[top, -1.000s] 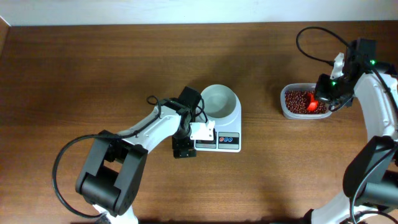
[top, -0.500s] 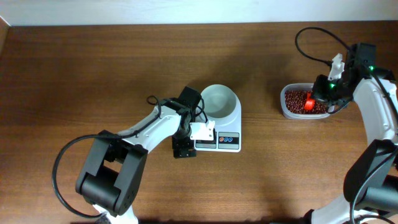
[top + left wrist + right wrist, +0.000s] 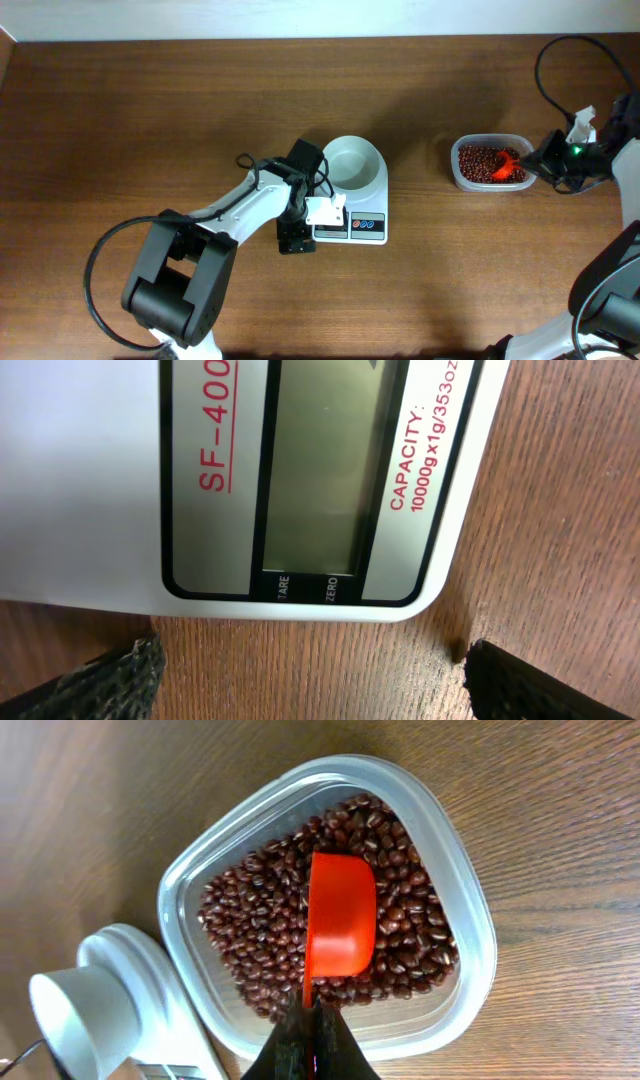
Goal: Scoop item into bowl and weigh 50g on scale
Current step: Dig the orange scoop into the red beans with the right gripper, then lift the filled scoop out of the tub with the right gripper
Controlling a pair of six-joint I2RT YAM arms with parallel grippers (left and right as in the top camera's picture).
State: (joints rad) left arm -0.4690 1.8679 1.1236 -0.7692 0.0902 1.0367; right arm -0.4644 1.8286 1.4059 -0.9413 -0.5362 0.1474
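The dark red-brown beans fill a clear plastic tub at the right; they also show in the right wrist view. My right gripper is shut on the handle of an orange scoop, which lies on its side over the beans. The scoop also shows in the overhead view. The white bowl stands empty on the white scale. My left gripper is open, on the table at the scale's display edge.
The clear tub's rim rings the beans. The right arm's black cable loops above the tub. Bare wooden table spreads to the left and far side.
My right arm has swung out to the right and the scoop now lies tilted over the beans at the tub's right side. The left arm has not moved.
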